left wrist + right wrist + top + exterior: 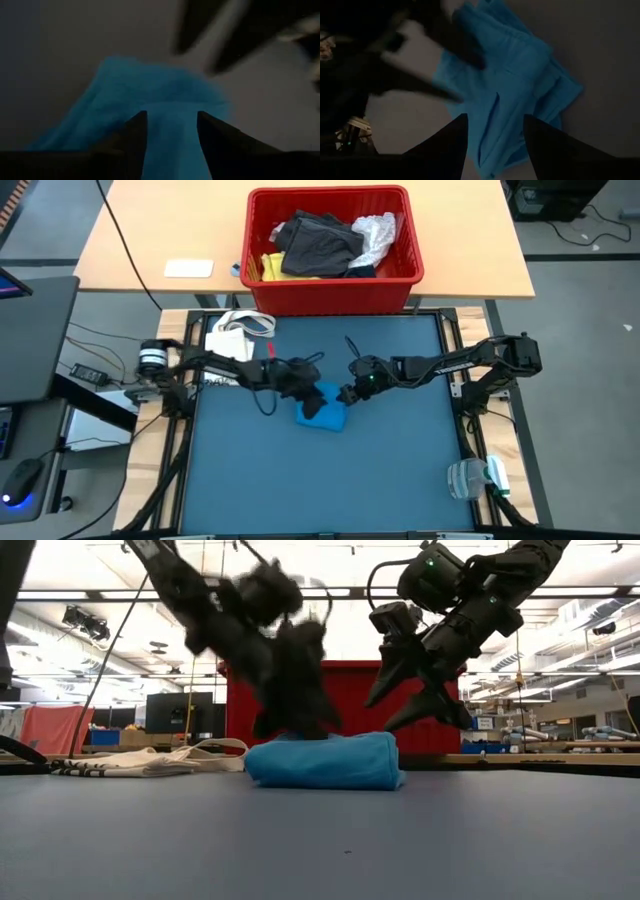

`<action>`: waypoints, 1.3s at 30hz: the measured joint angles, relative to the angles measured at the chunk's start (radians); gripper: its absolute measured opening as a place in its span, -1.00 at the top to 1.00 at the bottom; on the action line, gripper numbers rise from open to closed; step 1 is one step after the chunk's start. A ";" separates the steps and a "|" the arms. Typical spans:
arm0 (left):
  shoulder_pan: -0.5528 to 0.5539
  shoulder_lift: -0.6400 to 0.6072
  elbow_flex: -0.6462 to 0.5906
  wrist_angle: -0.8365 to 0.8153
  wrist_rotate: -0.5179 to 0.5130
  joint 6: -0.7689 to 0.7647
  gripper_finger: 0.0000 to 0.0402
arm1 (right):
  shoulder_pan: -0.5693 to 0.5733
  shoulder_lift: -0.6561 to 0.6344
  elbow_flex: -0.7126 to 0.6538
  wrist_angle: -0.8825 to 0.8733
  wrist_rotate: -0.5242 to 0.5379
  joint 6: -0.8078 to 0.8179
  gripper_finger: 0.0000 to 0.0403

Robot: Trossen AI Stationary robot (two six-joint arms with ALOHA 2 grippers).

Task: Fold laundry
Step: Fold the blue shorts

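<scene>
folded blue garment (322,761) on table; left pincer (292,720) parted over it, right pincer (420,705) parted above, both empty.

Two dark jointed arms, black looping cables, a green indicator light.

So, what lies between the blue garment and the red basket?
Blue mat crossed by black cables lies between the blue garment and the red basket, seen in the high view.
</scene>
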State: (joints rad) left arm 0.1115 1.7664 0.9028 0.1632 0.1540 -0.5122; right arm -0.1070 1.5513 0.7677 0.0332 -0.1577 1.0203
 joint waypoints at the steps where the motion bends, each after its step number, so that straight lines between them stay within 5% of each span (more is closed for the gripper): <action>1: 0.002 0.028 0.000 0.000 -0.001 -0.026 0.16 | -0.001 0.000 0.000 -0.004 0.000 -0.001 0.03; 7: -0.013 0.075 0.012 -0.172 0.003 -0.202 0.26 | -0.005 0.000 0.000 -0.016 -0.005 -0.020 0.03; 11: -0.080 -0.002 -0.019 -0.322 -0.038 -0.333 0.28 | -0.005 0.000 0.000 -0.035 -0.009 -0.050 0.03; 21: -0.291 -0.399 -0.318 -0.561 -0.181 -0.617 0.28 | 0.008 0.000 0.000 -0.050 0.007 -0.110 0.04; 27: -0.365 -0.617 -0.489 -0.610 -0.184 -0.653 0.28 | 0.009 0.000 0.000 -0.051 -0.011 -0.140 0.04; 39: -0.373 -0.856 -0.504 -0.907 -0.188 -0.731 0.28 | 0.008 -0.005 0.000 -0.105 -0.188 -0.220 0.04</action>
State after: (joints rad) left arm -0.2619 0.9101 0.3989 -0.7435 -0.0343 -1.2428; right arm -0.0987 1.5463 0.7677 -0.0723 -0.3458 0.8003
